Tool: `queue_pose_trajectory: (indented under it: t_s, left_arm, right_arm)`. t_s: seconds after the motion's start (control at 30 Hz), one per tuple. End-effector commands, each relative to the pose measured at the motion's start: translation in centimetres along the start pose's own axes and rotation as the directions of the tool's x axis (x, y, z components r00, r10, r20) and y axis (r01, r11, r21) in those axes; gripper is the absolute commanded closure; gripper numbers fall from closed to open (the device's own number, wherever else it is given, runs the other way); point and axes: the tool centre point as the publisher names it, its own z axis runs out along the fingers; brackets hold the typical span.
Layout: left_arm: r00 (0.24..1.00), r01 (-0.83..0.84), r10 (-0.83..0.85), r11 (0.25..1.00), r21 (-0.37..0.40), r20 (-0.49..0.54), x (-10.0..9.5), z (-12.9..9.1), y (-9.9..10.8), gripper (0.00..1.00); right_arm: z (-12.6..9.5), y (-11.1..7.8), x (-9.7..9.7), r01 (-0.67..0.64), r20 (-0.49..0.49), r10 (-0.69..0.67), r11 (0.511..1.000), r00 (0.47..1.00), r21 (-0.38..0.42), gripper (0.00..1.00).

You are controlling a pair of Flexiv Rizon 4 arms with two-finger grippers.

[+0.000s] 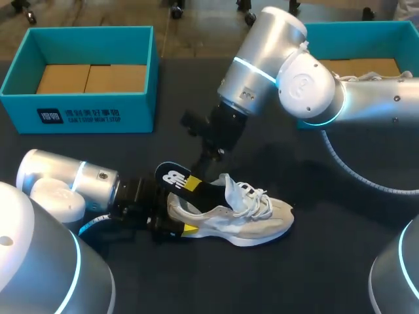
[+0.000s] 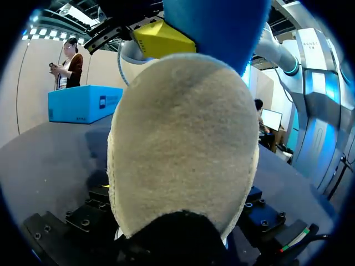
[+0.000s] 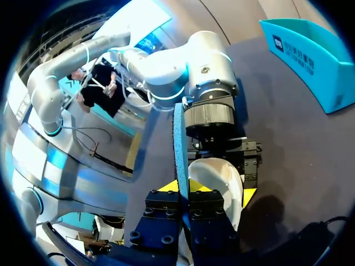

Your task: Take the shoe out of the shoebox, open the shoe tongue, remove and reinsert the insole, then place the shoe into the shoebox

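While the left gripper point(image 1: 171, 226) clamps the heel of the shoe point(image 1: 252, 219) from both sides, the shoe lies in the lower middle of the head view, toe toward the right, on the dark table point(image 1: 314, 275). The right gripper point(image 1: 196, 178), coming in from the upper right, is pinched narrow on the blue insole point(image 1: 171, 175), which sticks up out of the shoe's heel opening. One shoebox point(image 1: 85, 111) sits at upper left, another point(image 1: 353, 40) at upper right, both well apart from the shoe.
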Motion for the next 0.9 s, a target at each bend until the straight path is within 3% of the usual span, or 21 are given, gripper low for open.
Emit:
queue_pose_trajectory:
  t_s: [0.03,0.1,0.23,0.3,0.43,0.53,0.9]
  left_arm:
    - [1.0,0.001,-0.001,1.0,-0.001,0.001,-0.2,0.2,0.2,1.0]
    - [1.0,0.001,-0.001,1.0,-0.001,0.001,-0.2,0.2,0.2,1.0]
    - [1.0,0.001,-0.001,1.0,-0.001,0.001,-0.2,0.2,0.2,1.0]
    - [1.0,0.001,-0.001,1.0,-0.001,0.001,-0.2,0.2,0.2,1.0]
    - [1.0,0.001,-0.001,1.0,-0.001,0.001,-0.2,0.2,0.2,1.0]
    - [1.0,0.001,-0.001,1.0,-0.001,0.001,-0.2,0.2,0.2,1.0]
    - [1.0,0.001,-0.001,1.0,-0.001,0.001,-0.2,0.2,0.2,1.0]
  right_arm:
    - [0.0,0.0,0.1,0.0,0.003,0.0,1.0,1.0,0.0,1.0]
    - [0.0,0.0,0.1,0.0,0.003,0.0,1.0,1.0,0.0,1.0]
    - [-0.4,3.5,-1.0,0.044,-0.006,-0.044,0.998,0.999,-0.043,1.0]
    - [-1.7,4.9,-0.5,0.066,0.009,-0.065,0.995,0.998,-0.074,1.0]
    - [-3.7,6.1,0.5,0.084,0.027,-0.081,0.986,0.996,-0.146,1.0]
    - [-6.4,7.2,1.5,0.064,0.0,-0.066,0.962,0.998,-0.267,1.0]
    - [-6.4,7.2,1.5,0.064,0.0,-0.066,0.962,0.998,-0.267,1.0]
